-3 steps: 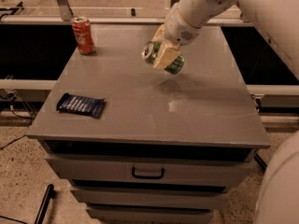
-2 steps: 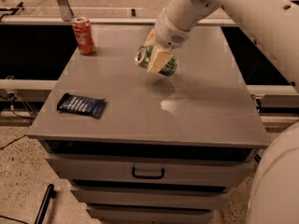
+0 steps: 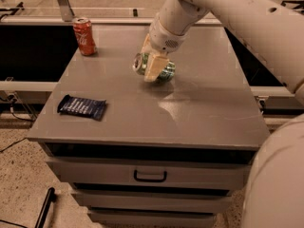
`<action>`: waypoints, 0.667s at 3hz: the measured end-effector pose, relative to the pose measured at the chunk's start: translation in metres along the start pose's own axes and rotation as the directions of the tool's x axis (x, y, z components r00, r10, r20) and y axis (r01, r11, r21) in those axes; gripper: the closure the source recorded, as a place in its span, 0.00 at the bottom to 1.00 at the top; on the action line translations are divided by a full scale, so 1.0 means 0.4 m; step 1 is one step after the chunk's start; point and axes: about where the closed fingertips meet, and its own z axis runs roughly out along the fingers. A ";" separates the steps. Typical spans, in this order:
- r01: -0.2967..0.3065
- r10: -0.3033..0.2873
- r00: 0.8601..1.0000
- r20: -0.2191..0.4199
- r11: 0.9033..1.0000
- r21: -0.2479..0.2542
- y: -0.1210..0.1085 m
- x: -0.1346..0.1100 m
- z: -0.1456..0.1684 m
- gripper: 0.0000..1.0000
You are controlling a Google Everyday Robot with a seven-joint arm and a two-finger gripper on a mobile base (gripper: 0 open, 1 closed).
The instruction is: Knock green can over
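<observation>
The green can [image 3: 167, 71] lies tipped on its side near the middle of the grey cabinet top [image 3: 199, 108], its silver top facing left. My gripper [image 3: 153, 69] comes down from the upper right and is opening around the can. One cream finger [image 3: 156, 65] crosses the can's front; the other finger is hidden behind it. I cannot tell whether the can rests on the top or hangs just above it.
A red cola can [image 3: 84, 36] stands upright at the back left corner. A dark blue snack packet [image 3: 81, 107] lies flat near the front left edge. Drawers [image 3: 149, 175] are below the front edge. My arm [image 3: 247, 18] spans the right side.
My gripper has moved left and down with the green can, which now lies lower and flatter on its side. The red can and the packet have not moved.
</observation>
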 end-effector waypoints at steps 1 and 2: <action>0.001 -0.001 1.000 0.001 1.000 -0.003 0.001 -0.002 0.005 0.00; 0.001 -0.001 1.000 0.001 1.000 -0.003 0.001 -0.002 0.005 0.00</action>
